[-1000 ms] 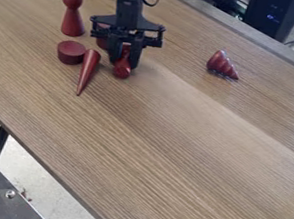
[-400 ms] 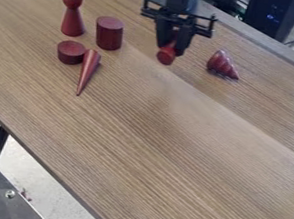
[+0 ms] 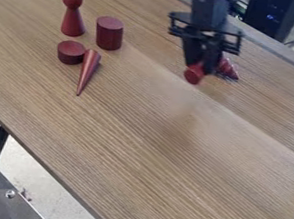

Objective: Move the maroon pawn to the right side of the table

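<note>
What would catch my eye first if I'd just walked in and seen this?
Probably the black gripper at the upper right, holding a round-ended red piece above the wooden table. Next, at the upper left, a tall knob-headed figure stands near an upright cylinder, with a slender cone lying below them.

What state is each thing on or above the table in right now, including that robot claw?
Gripper: closed on the maroon pawn
Maroon pawn: held up off the table, tilted, flat end toward the camera
Round-headed figure: upright
Tall cylinder: upright
Short cylinder: upright
Smooth cone: lying on its side
Ridged cone: lying on its side, partly hidden
</note>
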